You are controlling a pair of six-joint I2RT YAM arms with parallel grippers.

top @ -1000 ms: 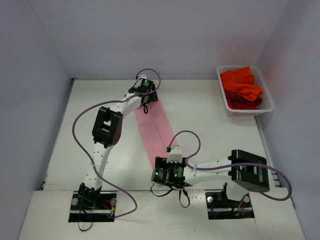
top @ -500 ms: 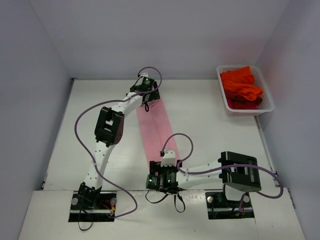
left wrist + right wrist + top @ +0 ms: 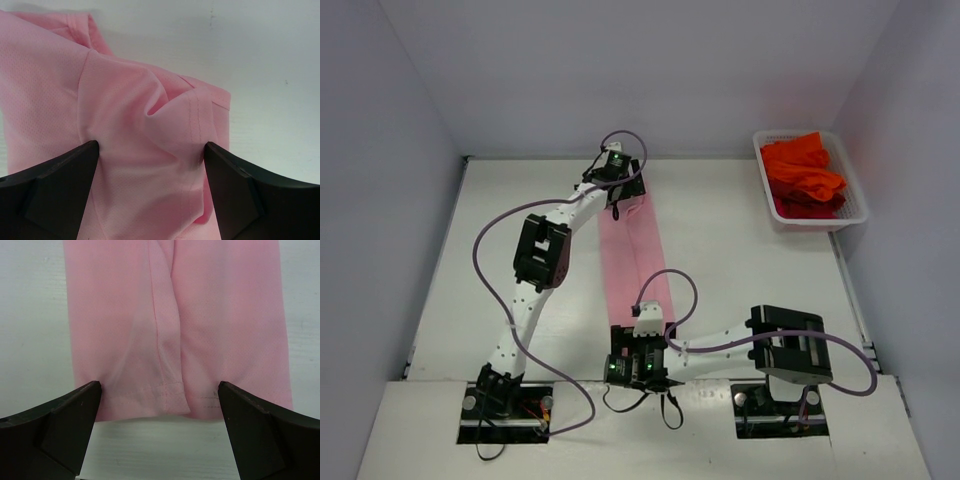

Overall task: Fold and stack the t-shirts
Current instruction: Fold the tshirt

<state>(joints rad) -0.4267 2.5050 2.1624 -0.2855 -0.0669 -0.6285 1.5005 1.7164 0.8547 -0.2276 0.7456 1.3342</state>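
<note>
The light pink t-shirt lies folded into a long narrow strip running from the far middle of the table toward the near edge. My left gripper is at its far end. In the left wrist view this gripper is open, its fingers pressed down on either side of bunched pink cloth. My right gripper is at the near end, and in the right wrist view it stands open, with the hem of the pink strip lying between its fingertips. Orange-red t-shirts are heaped in a basket.
The white mesh basket stands at the far right against the wall. Grey walls close the table on the left, back and right. Purple cables loop off both arms over the table.
My right arm has swung left and back toward the near edge, to the strip's hem. The left gripper has shifted slightly right, and the pink strip now lies straighter.
</note>
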